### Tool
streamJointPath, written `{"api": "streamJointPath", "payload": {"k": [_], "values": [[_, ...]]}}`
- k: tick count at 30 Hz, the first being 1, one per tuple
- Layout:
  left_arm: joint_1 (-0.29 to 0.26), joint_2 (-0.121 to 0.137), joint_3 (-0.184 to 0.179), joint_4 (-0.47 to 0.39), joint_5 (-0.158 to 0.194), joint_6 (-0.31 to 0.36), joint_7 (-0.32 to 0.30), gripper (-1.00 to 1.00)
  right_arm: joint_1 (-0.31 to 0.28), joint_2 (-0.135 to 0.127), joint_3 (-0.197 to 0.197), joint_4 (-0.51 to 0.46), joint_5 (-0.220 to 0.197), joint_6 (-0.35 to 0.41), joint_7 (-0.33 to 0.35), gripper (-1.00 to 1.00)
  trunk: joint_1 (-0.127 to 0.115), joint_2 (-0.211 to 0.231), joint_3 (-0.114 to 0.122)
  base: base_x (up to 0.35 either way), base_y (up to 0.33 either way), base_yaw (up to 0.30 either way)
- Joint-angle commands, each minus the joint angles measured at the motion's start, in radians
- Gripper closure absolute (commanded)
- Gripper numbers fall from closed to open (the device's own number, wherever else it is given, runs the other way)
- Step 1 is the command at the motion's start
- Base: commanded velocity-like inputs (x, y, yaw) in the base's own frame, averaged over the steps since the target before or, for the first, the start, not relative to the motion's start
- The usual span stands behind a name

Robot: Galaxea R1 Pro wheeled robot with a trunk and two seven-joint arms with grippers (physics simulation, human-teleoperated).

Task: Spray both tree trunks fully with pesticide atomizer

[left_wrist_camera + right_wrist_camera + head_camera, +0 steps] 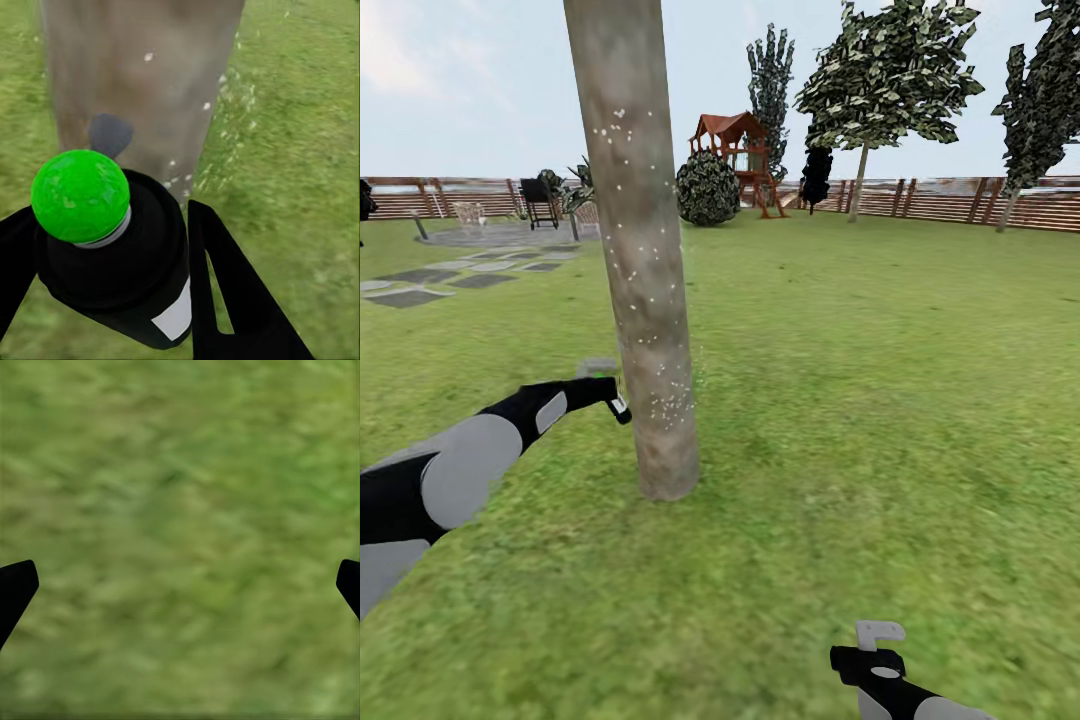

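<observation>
Left hand [112, 285] clamps something, its arm stretched forward; right hand [180, 585] hangs low, fingers spread.

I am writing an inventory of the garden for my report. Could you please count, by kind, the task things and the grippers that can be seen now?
Tree trunks with white specks: 1
Pesticide atomizers: 1, held by the left gripper
Grippers: 2, the left gripper and the right gripper
Total: 4

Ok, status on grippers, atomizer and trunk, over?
Left gripper shut on atomizer, aimed at trunk. Right gripper open over grass. White specks on trunk. Nothing in the way.
</observation>
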Motion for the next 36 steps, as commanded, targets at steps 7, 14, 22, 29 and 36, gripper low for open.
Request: {"api": "streamJointPath", "payload": {"k": [7, 14, 22, 29, 36], "values": [[0.179, 0.035, 0.013, -0.003, -0.007, -0.145, -0.002, 1.0, -0.002, -0.001, -0.008, 0.005, 0.009, -0.008, -0.005, -1.0, 0.0, 0.0, -0.001, 0.0, 0.0, 0.0], [0.366, 0.033, 0.014, 0.0, -0.001, -0.284, -0.004, 1.0, -0.002, -0.001, -0.008, 0.004, 0.007, -0.011, -0.005, -1.0, 0.0, 0.0, -0.001, -0.003, 0.0, 0.0], [0.476, 0.019, 0.015, 0.002, 0.003, -0.29, -0.005, 1.0, -0.002, -0.002, -0.008, 0.002, 0.008, -0.012, -0.008, -1.0, 0.0, 0.0, -0.001, -0.26, 0.062, 0.0], [0.501, 0.016, 0.015, 0.002, 0.003, -0.3, -0.073, 1.0, -0.002, -0.021, -0.008, -0.001, 0.007, -0.012, -0.008, -1.0, 0.0, 0.0, -0.001, -0.347, 0.136, 0.0], [0.518, 0.016, 0.014, 0.0, 0.001, -0.438, -0.402, 1.0, -0.002, -0.075, -0.007, -0.044, 0.007, -0.012, -0.005, -1.0, 0.0, 0.0, -0.001, -0.213, 0.08, 0.0]]}}
